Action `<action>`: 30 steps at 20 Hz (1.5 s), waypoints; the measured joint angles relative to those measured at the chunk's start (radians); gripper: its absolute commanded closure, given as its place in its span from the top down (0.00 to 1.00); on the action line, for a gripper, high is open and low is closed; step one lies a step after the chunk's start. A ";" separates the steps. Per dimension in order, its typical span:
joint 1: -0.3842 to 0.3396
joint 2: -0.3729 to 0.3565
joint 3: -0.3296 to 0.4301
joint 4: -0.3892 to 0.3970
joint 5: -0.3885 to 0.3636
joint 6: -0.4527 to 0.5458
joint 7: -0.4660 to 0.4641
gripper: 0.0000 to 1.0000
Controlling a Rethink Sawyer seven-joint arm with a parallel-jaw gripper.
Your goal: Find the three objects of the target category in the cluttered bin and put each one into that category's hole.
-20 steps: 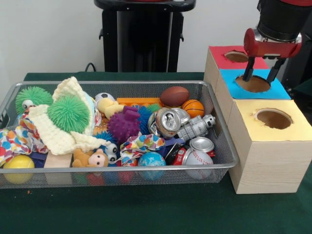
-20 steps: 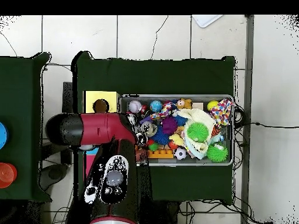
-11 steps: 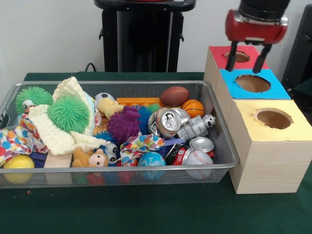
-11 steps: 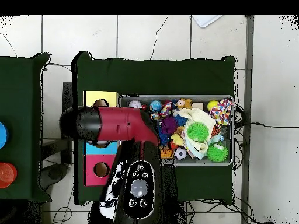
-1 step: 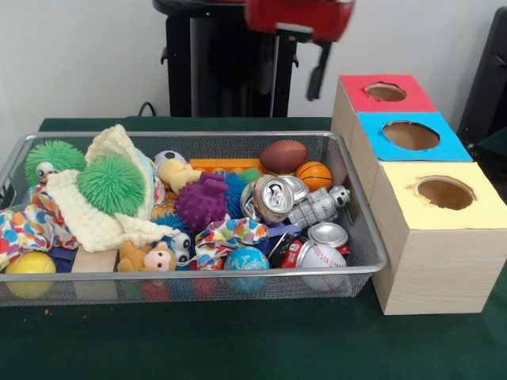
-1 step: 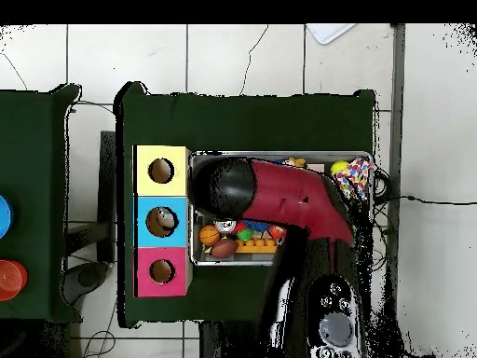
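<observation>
The wire bin (image 5: 360, 229) holds mixed toys: crushed silver cans (image 5: 273, 198), a small can (image 5: 327, 234), a football (image 5: 283, 156), a basketball (image 5: 314, 175), a baseball (image 5: 321, 257), a globe ball (image 5: 246, 259) and spiky balls (image 5: 111, 184). My gripper (image 5: 295, 73) hangs high over the bin's back right part, open with nothing between its fingers. Beside the bin stand three boxes with holes: red (image 5: 386, 92), blue (image 5: 410, 135) and yellow (image 5: 445, 193). In the overhead view my arm (image 6: 270, 194) covers most of the bin and hides the gripper; something pale shows inside the blue box's hole (image 6: 164, 221).
A cream knitted cloth (image 5: 99, 218), a patterned cloth (image 5: 230, 234), a plush monkey (image 5: 150, 257), a toy robot (image 5: 317, 207) and a yellow ball (image 5: 30, 264) crowd the bin. The black pedestal (image 5: 234, 63) rises behind it. Green cloth (image 5: 238, 340) covers the table.
My gripper rose from the blue box's hole and swung left in the front view, now over the bin. It stayed open and empty. In the overhead view the boxes are uncovered.
</observation>
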 measured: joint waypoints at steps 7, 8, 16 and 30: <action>-0.165 -0.007 0.079 0.047 -0.063 -0.034 -0.017 1.00; -0.185 -0.005 0.092 0.056 -0.075 -0.047 -0.018 1.00; -0.298 0.046 0.191 0.129 -0.194 -0.163 -0.019 1.00; -0.322 0.109 0.262 0.146 -0.428 -0.174 -0.019 1.00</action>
